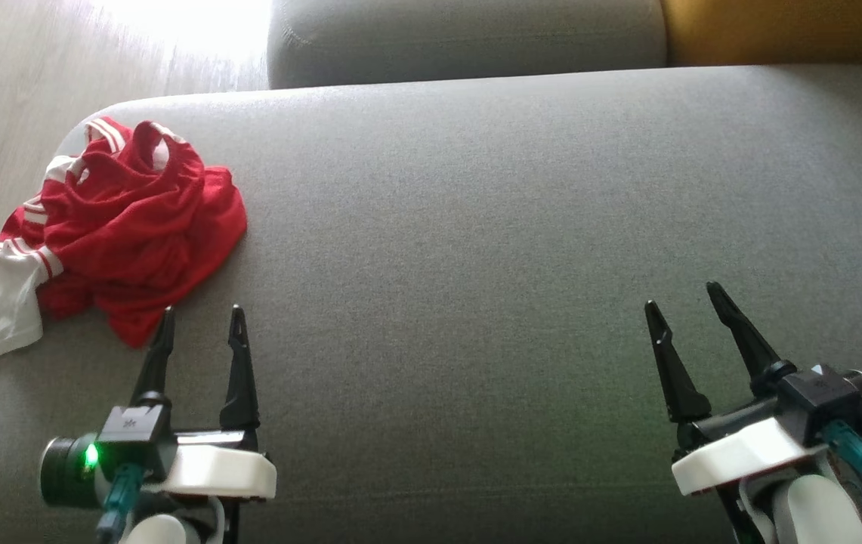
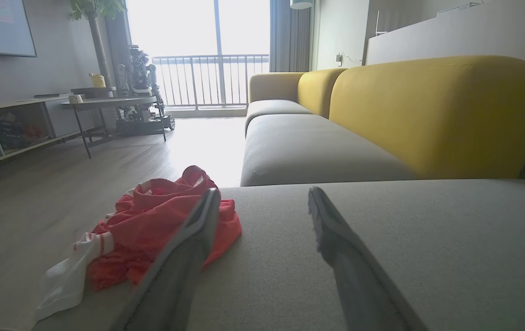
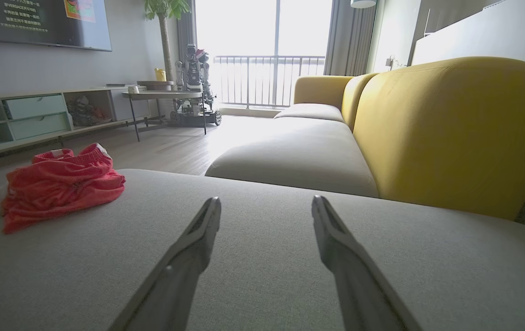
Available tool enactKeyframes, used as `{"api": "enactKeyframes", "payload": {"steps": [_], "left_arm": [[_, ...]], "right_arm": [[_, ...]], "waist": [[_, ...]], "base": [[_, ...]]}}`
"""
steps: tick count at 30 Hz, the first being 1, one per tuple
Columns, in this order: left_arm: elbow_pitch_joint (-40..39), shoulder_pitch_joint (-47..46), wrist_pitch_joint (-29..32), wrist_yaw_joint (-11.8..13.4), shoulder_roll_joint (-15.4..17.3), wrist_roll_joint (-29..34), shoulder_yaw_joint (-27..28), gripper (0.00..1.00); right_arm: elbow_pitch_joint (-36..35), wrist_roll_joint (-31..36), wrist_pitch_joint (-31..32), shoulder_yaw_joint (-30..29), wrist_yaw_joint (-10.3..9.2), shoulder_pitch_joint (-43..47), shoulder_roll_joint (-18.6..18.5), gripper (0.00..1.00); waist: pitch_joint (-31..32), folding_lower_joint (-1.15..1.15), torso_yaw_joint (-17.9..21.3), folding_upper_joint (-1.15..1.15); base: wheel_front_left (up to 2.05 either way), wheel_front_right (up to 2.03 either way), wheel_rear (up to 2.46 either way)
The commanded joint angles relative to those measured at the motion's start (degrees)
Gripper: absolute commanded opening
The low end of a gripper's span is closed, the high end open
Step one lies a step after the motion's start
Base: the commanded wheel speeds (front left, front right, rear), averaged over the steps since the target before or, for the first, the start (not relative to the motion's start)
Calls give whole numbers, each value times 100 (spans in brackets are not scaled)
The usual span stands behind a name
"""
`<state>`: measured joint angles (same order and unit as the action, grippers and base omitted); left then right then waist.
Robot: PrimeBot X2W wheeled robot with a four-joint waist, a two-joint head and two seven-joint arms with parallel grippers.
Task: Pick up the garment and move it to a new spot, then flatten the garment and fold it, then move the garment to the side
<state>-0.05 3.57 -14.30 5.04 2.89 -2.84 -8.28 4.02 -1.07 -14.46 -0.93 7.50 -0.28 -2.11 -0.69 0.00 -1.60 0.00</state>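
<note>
1. The left gripper (image 1: 202,310) sits at the lower left of the head view, low over the grey seat cushion (image 1: 476,264). Its two dark fingers are spread apart with nothing between them.
2. The right gripper (image 1: 682,295) sits at the lower right, also over the cushion. Its jaws are just as wide and it holds nothing.
3. The red garment (image 1: 136,227) lies in a crumpled heap on the cushion's far left corner, well apart from the right gripper.
4. The cloth is bright red and bunched into deep folds. A gathered band loops up at the top of the heap, and white stripes trim its edges.
5. A white part (image 1: 4,310) of the garment hangs over the cushion's left edge, toward the wooden floor (image 1: 7,91).
6. The nearest fold of the garment ends just beside the tip of the left gripper's outer finger. Whether they touch cannot be told.
7. In the left wrist view the left gripper (image 2: 263,191) points across the cushion, and its left finger overlaps the garment (image 2: 152,220).
8. In the right wrist view the right gripper (image 3: 266,199) shows bare grey fabric between its fingers. The garment (image 3: 60,188) lies off to the left there.
9. Behind the cushion stands a yellow backrest (image 3: 451,128), with another grey seat (image 3: 299,156) beyond.
</note>
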Motion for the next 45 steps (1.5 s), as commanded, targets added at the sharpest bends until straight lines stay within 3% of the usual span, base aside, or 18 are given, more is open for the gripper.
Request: {"api": "enactKeyframes", "payload": {"steps": [1,10,33,45], "left_arm": [[-232,-164,-70,0,3,40,202,100],[-166,-167,-70,-14,0,-12,142,100],[-164,-20,-70,115,-1,-135,76,100],[-327,-219,-70,219,-1,-207,106,100]], "right_arm": [[-224,20,-53,142,-1,-125,-76,100],[-274,59,-54,172,-1,-58,-76,100],[-288,27,-54,374,-1,147,-76,100],[-301,131,-54,456,-1,19,-76,100]], "waist": [[-8,0,-7,0],[-4,0,-249,0],[74,0,-1764,0],[-327,0,-1868,0]], "base": [[0,0,0],[0,0,0],[0,0,0],[0,0,0]]}}
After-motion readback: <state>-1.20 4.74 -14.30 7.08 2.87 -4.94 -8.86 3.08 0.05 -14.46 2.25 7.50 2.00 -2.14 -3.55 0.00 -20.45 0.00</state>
